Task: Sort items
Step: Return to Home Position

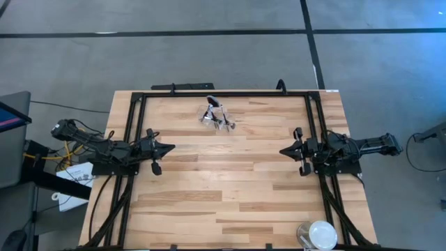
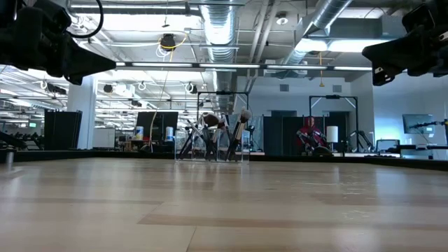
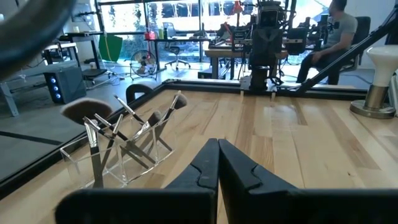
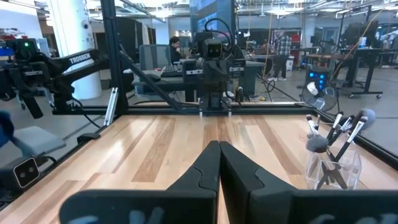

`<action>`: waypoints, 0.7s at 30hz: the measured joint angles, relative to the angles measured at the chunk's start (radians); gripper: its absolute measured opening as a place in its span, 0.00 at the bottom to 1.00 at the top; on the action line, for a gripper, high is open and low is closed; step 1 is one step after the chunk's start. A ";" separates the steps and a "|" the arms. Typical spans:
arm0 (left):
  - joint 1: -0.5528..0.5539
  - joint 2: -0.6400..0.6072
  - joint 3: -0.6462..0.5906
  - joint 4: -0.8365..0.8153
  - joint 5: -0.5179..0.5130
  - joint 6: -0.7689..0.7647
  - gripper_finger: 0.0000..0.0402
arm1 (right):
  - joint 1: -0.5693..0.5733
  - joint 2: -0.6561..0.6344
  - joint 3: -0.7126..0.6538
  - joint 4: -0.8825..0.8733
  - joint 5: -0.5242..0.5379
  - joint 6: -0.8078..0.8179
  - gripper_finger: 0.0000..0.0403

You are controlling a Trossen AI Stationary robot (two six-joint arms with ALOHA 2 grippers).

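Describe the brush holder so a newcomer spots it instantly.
On the wooden table, look near the middle of the edge at the top of the high view. A small clear organizer stands there, bristling with black-handled makeup brushes. The only other loose thing, a white-topped object with a metal base, stands upright at the opposite right corner.

I count at least six makeup brushes (image 3: 92,140), too bunched for an exact tally, one clear holder (image 3: 140,163), and one upright white-topped object (image 1: 322,234).
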 joint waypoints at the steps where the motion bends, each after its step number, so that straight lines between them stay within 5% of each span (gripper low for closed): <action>1: 0.000 0.000 0.000 0.001 0.000 0.000 0.01 | 0.000 0.000 0.000 0.000 0.000 0.000 0.00; 21: 0.000 0.000 0.000 0.010 0.000 0.000 0.01 | 0.000 0.000 -0.001 0.000 0.000 0.000 0.00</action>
